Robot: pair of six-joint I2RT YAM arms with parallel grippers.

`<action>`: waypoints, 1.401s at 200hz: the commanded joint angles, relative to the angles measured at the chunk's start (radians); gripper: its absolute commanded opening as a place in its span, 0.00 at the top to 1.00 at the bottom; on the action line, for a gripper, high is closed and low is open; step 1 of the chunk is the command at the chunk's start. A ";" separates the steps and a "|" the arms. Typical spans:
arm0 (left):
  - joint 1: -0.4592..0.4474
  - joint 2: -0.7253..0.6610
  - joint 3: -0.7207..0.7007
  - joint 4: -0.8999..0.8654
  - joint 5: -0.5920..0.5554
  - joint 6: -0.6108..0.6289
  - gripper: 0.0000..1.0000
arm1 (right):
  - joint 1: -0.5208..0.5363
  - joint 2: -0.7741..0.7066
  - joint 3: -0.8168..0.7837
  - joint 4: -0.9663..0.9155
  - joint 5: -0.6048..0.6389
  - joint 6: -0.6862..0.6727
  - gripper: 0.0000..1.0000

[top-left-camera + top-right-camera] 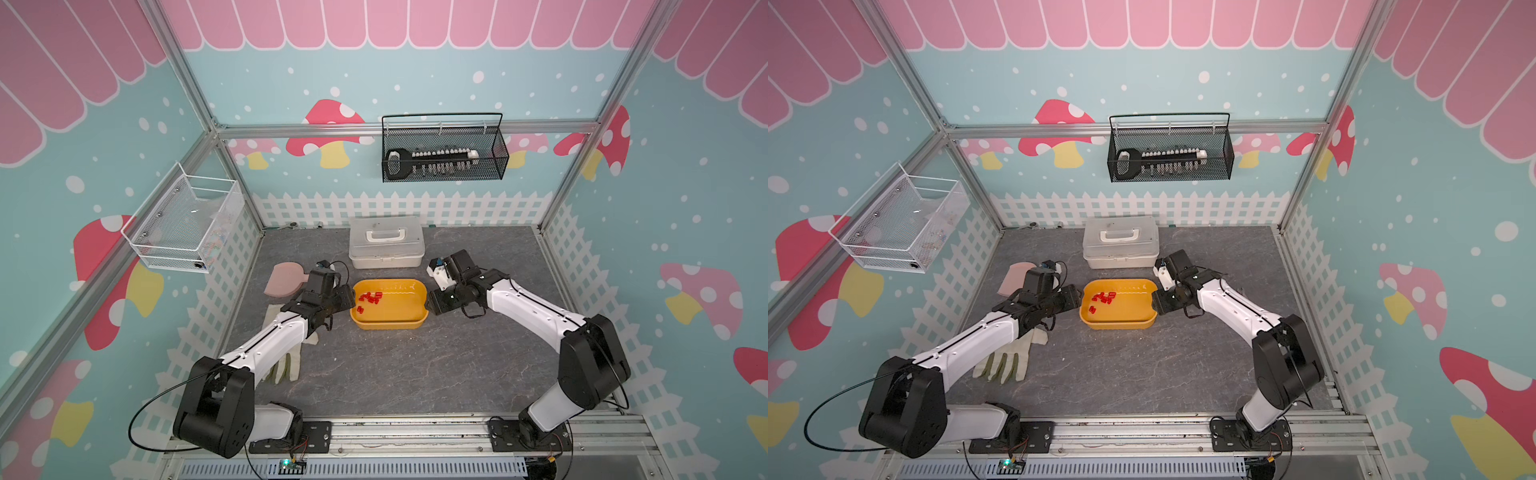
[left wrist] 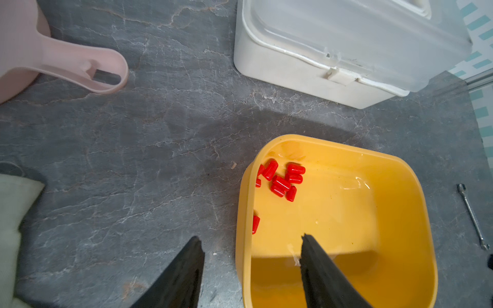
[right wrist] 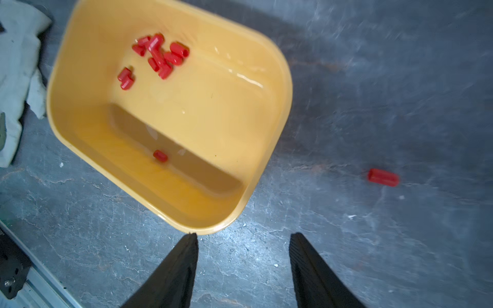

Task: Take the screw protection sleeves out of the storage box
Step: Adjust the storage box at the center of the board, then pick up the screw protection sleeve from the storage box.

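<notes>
Sleeves [image 2: 282, 182] cluster in storage box [image 2: 400, 213], one sleeve [image 3: 383, 177] outside.

Teal mushroom-print walls [image 1: 415, 83], white picket-fence trim [image 1: 399, 210], grey marbled floor [image 1: 415, 365], aluminium frame [image 1: 407, 129], black wire basket [image 1: 442, 164].

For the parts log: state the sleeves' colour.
The sleeves are bright red, clearest in the left wrist view.

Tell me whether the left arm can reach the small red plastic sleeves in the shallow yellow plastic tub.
Probably yes: the left gripper straddles the tub rim, open, and nothing covers the sleeves.
</notes>
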 commanded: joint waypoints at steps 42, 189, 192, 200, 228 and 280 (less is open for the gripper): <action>-0.080 0.043 0.138 -0.113 -0.014 0.069 0.53 | 0.003 -0.033 0.121 -0.067 0.030 -0.054 0.41; 0.027 -0.127 -0.091 -0.031 0.003 -0.027 0.53 | 0.180 0.471 0.485 -0.082 0.064 0.017 0.51; 0.027 -0.126 -0.091 -0.030 0.004 -0.028 0.53 | 0.183 0.481 0.492 -0.082 0.065 0.019 0.51; 0.028 -0.120 -0.088 -0.028 0.007 -0.028 0.53 | 0.191 0.506 0.515 -0.082 0.067 0.021 0.51; 0.027 -0.104 -0.081 -0.025 0.021 -0.028 0.53 | 0.216 0.579 0.581 -0.075 0.076 0.025 0.51; 0.026 -0.101 -0.091 -0.021 0.032 -0.023 0.53 | 0.229 0.684 0.683 -0.080 0.053 0.040 0.54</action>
